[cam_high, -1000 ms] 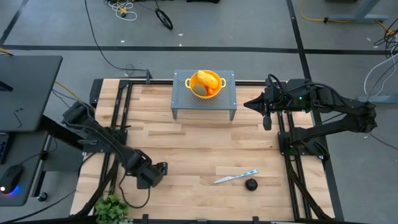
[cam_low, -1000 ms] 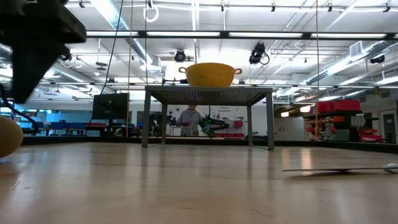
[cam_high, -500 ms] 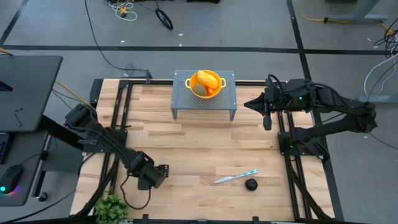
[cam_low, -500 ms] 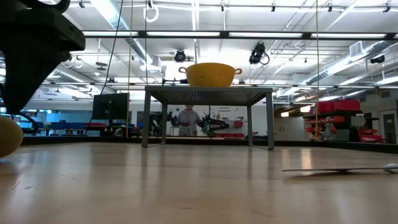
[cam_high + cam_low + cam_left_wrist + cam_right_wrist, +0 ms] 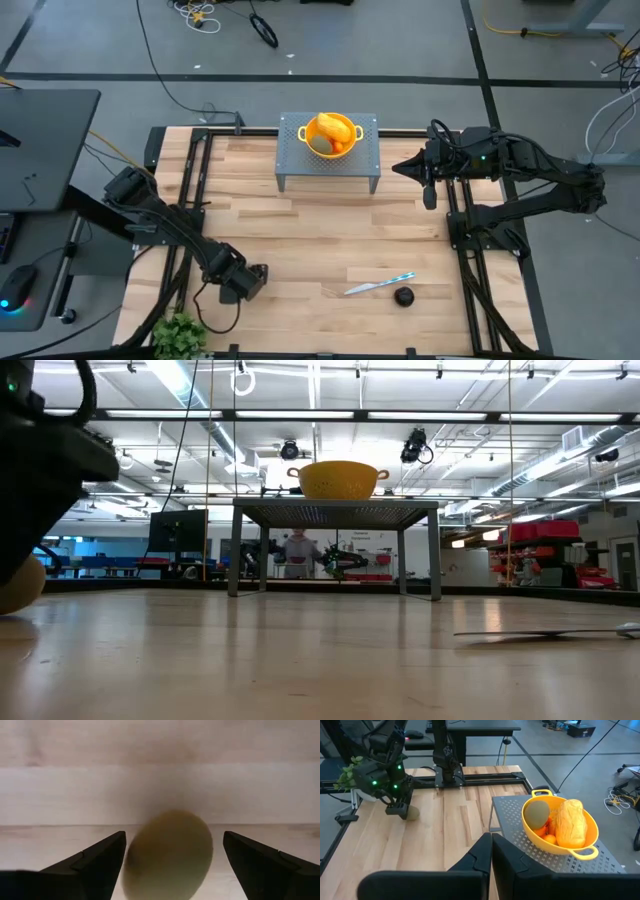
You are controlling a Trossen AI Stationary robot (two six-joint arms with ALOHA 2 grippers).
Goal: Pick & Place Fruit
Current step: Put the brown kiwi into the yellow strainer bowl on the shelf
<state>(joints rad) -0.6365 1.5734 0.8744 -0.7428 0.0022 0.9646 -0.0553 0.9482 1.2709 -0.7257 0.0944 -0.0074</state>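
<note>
Spread wide, the left gripper (image 5: 170, 865) sits low at the near-left part of the wooden table (image 5: 300, 240), its two fingers on either side of an olive-brown oval fruit (image 5: 169, 854) that lies on the boards between them, not yet pinched. The fingers seem set that way so they can close on the fruit's sides and lift it.

Moving right, at the far middle of the table stands a small grey perforated stand (image 5: 328, 160), and on it a yellow two-handled bowl (image 5: 585, 851). The bowl already holds another olive-brown oval (image 5: 537, 814), a larger yellow-orange oblong fruit (image 5: 569, 824) and small orange-red pieces (image 5: 549, 838), so it looks like the place where fruit is being gathered.

Further right and nearer, a slim knife (image 5: 378, 285) with a pale blue handle lies flat, with a dark round fruit (image 5: 403, 296) just beside it.

At the far right edge the right gripper (image 5: 428, 190) waits, fingers pressed together and holding nothing, clear of the work.
</note>
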